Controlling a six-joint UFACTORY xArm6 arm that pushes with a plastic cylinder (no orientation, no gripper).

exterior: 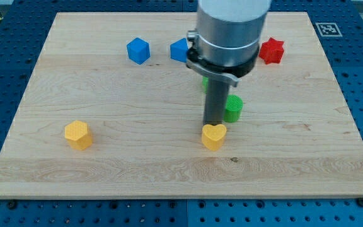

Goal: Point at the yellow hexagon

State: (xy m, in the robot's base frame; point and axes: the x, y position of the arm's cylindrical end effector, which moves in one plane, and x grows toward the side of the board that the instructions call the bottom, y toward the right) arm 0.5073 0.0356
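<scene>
The yellow hexagon (78,134) sits on the wooden board at the view's lower left. My tip (213,123) is at the lower middle of the board, right at the top edge of a yellow heart block (213,136), far to the right of the hexagon. The rod rises from there into the grey arm body (229,31) at the view's top.
A blue cube (138,50) and a second blue block (180,50), partly hidden by the arm, lie near the top. A red star block (271,51) is at the top right. A green round block (233,108) sits just right of the rod; another green block (205,82) peeks from behind it.
</scene>
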